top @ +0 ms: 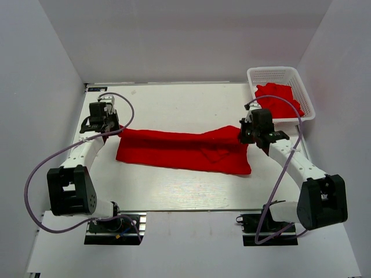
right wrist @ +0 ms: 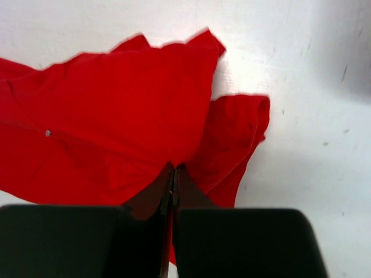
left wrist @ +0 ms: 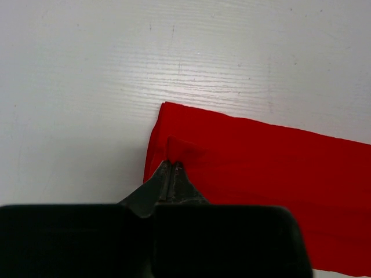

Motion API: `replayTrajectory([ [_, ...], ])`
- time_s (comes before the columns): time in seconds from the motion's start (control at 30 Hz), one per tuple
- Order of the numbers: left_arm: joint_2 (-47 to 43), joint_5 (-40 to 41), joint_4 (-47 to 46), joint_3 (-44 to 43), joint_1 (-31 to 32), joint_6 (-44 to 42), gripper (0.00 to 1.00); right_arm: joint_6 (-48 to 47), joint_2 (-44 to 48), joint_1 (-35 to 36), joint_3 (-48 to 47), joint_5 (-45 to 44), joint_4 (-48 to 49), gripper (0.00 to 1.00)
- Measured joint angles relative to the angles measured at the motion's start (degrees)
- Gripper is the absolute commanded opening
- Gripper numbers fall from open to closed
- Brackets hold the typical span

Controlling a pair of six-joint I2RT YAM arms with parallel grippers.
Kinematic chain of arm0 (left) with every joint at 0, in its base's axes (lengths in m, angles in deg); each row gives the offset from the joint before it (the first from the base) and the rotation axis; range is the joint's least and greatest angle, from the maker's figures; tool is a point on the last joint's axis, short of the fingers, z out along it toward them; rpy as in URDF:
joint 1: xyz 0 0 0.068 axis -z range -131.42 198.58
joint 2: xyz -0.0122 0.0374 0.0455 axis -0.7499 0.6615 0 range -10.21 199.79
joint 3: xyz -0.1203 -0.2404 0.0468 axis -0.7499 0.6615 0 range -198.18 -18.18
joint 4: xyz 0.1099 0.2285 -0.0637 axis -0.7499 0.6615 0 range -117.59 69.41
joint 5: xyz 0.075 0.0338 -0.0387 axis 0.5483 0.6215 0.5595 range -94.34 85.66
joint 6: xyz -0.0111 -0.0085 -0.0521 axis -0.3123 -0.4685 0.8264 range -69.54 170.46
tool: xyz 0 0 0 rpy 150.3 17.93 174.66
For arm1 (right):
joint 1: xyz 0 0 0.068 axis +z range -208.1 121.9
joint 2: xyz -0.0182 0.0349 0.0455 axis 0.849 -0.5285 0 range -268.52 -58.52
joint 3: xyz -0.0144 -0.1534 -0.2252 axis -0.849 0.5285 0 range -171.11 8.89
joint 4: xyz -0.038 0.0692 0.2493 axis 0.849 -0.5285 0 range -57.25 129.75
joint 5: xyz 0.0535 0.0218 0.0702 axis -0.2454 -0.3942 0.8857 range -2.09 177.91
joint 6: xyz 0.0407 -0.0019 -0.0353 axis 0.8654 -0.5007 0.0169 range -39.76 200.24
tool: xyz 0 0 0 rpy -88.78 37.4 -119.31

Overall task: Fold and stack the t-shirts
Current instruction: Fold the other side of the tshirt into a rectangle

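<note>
Left gripper [left wrist: 172, 164] at nine o'clock and right gripper [right wrist: 174, 169] at three o'clock pinch closed on opposite ends of the t-shirt [top: 179, 152], which we judge lifts its edge off the surface [top: 174, 104] for folding.

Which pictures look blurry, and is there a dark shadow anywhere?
Left wrist: the left gripper looks blurry up close, the shirt sharp. Right wrist: the right gripper blurs too, with a grey shadow top right. Top view: sharp, evenly lit.
</note>
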Motion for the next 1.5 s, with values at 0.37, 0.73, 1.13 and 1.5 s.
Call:
replayTrajectory([
  [0.37,1.27,4.13,3.3,2.58,0.02,3.61,0.0,3.63,-1.77,0.0,7.65,2.14,1.36,0.0],
  [0.73,1.29,5.88,8.96,5.57,0.02,5.88,0.0,5.79,-1.77,-0.04,11.76,2.6,1.05,0.0],
  [1.13,2.14,8.39,12.7,5.29,0.0,8.52,0.58,6.4,-1.18,0.0,11.19,2.97,-4.76,0.76],
  [1.5,2.01,5.01,11.37,-12.74,0.33,3.67,0.79,2.58,-0.81,-0.11,-9.66,1.68,-7.91,0.9],
])
